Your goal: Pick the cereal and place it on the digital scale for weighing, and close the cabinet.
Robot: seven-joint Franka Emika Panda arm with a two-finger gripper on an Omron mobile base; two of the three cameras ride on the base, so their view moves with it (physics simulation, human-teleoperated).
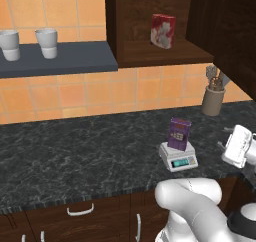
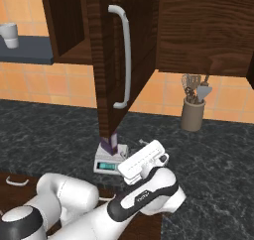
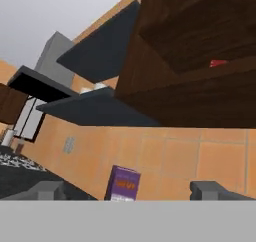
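End effector (image 3: 128, 190) spread wide, holding nothing; cereal (image 1: 179, 134) already sits on the scale (image 1: 178, 157). Next job, I'd guess: swing the cabinet (image 2: 115, 60) door shut.

Red box with white picture (image 1: 163, 30) upright on open shelf; two white cups (image 1: 46, 42) on dark wall shelf (image 1: 75, 58); grey utensil crock (image 1: 214, 100) on black marble counter (image 1: 75, 151) by orange tiles
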